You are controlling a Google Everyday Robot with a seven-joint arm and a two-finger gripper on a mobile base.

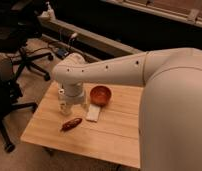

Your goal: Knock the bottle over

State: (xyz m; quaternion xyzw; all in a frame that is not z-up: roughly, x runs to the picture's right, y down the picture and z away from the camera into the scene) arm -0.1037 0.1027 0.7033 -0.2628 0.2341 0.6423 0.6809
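The bottle is small, translucent and whitish with a white cap. It stands upright on the left part of the wooden table. My gripper points down from the white arm and hangs open well above the table. The arm's wrist hides part of the bottle's right side.
A red bowl stands just right of the gripper. A flat white pad lies in front of the bowl. A reddish-brown oblong object lies in front of the bottle. Black office chairs stand left of the table. A white nozzle-topped bottle is far back.
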